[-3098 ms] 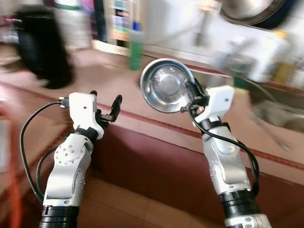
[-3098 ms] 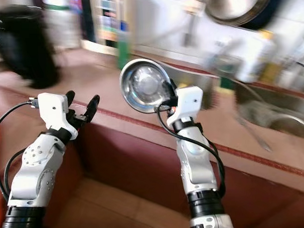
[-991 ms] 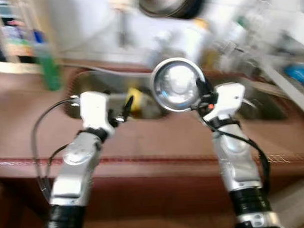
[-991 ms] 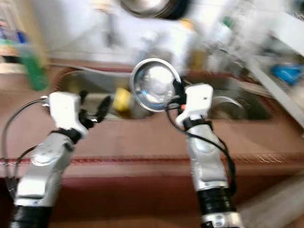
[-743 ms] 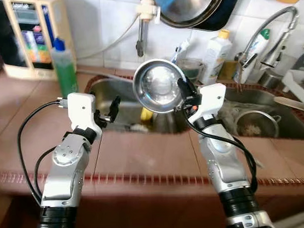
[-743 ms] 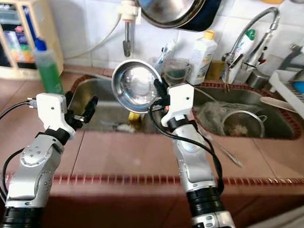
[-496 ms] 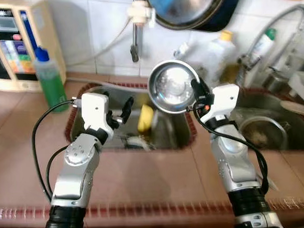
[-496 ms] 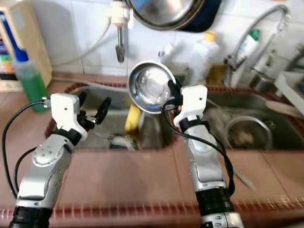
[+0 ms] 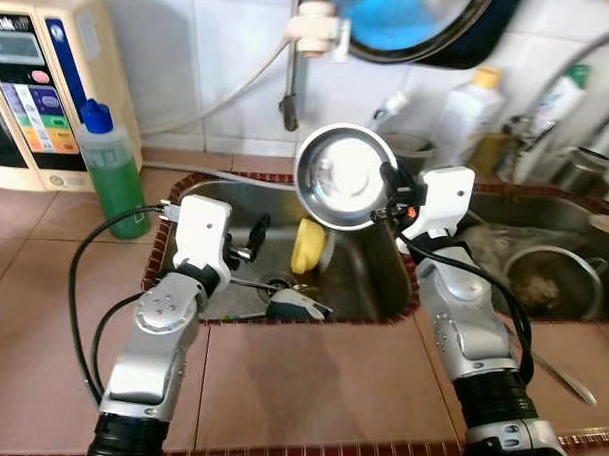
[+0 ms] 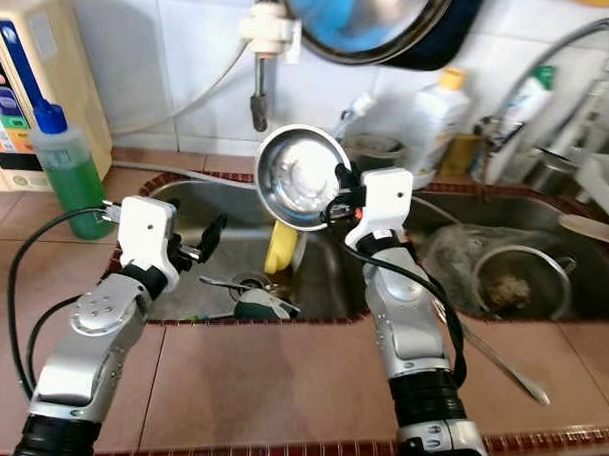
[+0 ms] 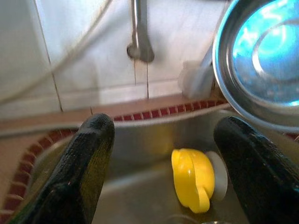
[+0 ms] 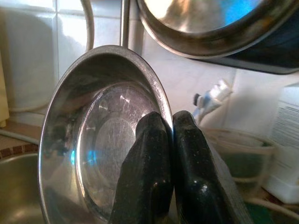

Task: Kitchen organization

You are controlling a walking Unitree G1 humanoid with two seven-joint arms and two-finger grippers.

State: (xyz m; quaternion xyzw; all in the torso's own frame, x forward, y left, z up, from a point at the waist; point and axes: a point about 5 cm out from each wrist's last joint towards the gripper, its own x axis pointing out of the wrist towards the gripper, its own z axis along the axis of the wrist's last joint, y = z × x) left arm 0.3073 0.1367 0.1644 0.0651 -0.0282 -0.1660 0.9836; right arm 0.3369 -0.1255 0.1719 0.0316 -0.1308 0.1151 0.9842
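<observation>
Bowl [image 9: 345, 177] pinched by its right rim in right gripper [image 9: 390, 192], held on edge above sink [image 9: 372, 286], mouth facing near; left gripper [image 9: 247, 238] spread, empty, lower to the left.

The reddish-brown tiled counter [image 9: 310, 378] carried a green liquid-filled bottle with a blue cap [image 9: 110, 170] beside a cream-coloured appliance [image 9: 25, 93].

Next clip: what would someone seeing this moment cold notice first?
The shiny steel bowl, held up on edge over the left sink basin by the right pincer clamped on its rim. Below it a yellow-handled brush lies in the basin, with the left pincer open beside it.
</observation>
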